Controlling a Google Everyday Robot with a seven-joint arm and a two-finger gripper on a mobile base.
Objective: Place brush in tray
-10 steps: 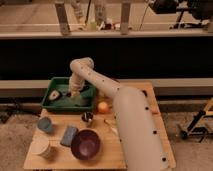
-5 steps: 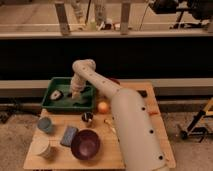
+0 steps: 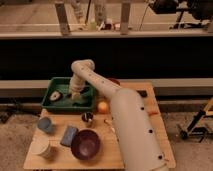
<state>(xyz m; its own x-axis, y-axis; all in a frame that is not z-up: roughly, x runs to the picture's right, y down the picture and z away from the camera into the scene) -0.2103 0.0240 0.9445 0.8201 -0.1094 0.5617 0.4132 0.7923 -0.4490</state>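
Note:
The green tray [image 3: 48, 100] sits at the back left of the wooden table. My arm reaches from the front right over the table and bends down into the tray. My gripper [image 3: 75, 95] is low inside the tray, near its middle, with something pale at its tip. I cannot tell whether that is the brush. A small dark-and-white object [image 3: 55, 95] lies in the tray's left part, to the left of the gripper and apart from it.
An orange [image 3: 103, 106] and a small dark cup [image 3: 87, 117] stand just in front of the tray. A purple bowl [image 3: 86, 144], a blue sponge [image 3: 68, 135], a blue-grey cup [image 3: 45, 125] and a white cup [image 3: 41, 147] fill the front left. A dark object [image 3: 142, 93] lies at the back right.
My gripper has stayed at about the same spot inside the tray. The dark-and-white object in the tray has not moved.

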